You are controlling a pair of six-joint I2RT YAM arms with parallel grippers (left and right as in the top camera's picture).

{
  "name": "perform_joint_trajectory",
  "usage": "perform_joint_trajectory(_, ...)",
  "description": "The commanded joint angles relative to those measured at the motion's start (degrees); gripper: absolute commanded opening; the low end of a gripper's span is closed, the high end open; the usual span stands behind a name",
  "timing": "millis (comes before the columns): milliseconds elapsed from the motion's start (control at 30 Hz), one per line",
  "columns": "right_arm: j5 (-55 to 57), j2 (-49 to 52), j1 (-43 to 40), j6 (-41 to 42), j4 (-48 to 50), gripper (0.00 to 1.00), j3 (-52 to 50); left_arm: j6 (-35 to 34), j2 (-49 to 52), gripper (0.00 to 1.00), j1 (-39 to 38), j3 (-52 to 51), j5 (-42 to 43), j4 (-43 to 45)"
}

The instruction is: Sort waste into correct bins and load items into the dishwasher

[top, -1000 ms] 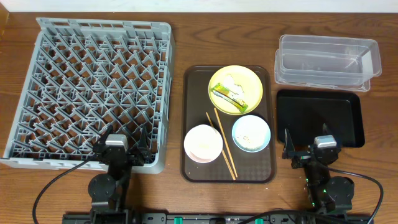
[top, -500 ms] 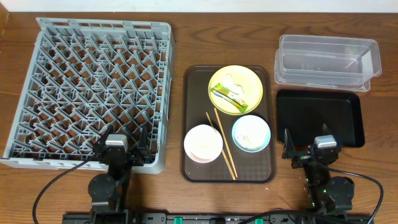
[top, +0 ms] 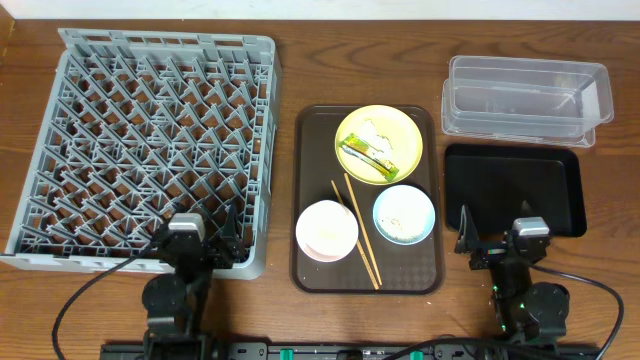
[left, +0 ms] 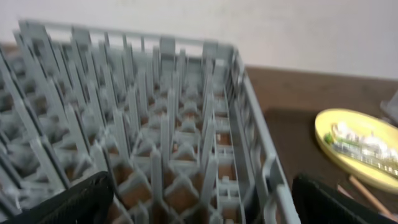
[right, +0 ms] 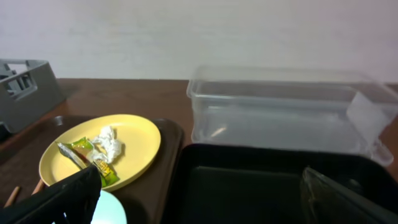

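Both jaws are gaping wide, gripping nothing; the snack wrapper (top: 368, 157) is lying on the yellow plate (top: 408, 138), upper centre, long axis running upper-left to lower-right; the right gripper (top: 497, 235) is sitting about as near as the left gripper (top: 198, 235).

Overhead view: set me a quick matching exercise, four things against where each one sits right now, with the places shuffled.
Things
1. snack wrapper
2. chopsticks
3. clear tub
4. pink bowl

Places
A. on the table, beyond the black tray
B. on the yellow plate
C. on the brown tray, in its near left corner
D. lying on the brown tray between the pink bowl and the blue bowl

Pairs: 1-B, 2-D, 3-A, 4-C
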Motion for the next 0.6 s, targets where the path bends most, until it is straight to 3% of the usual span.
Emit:
perform_joint_trajectory(0,0.83,1.7,-0.35,3.43,-2.95,0.99,3.67,-1.44,4.76,0.93,0.2,5.84,0.76,-2.27)
perform_joint_trajectory(200,0.79,10.84,-0.35,3.43,-8.44,0.99,12.15,-1.44,17.09,0.93,0.2,17.51,0.81,-10.75)
perform_joint_trajectory(567,-3.52,43.17,-0.35,3.34,-21.97,0.99,38.07,-1.4,39.63,0.93,0.2,41.66,0.81,-35.12)
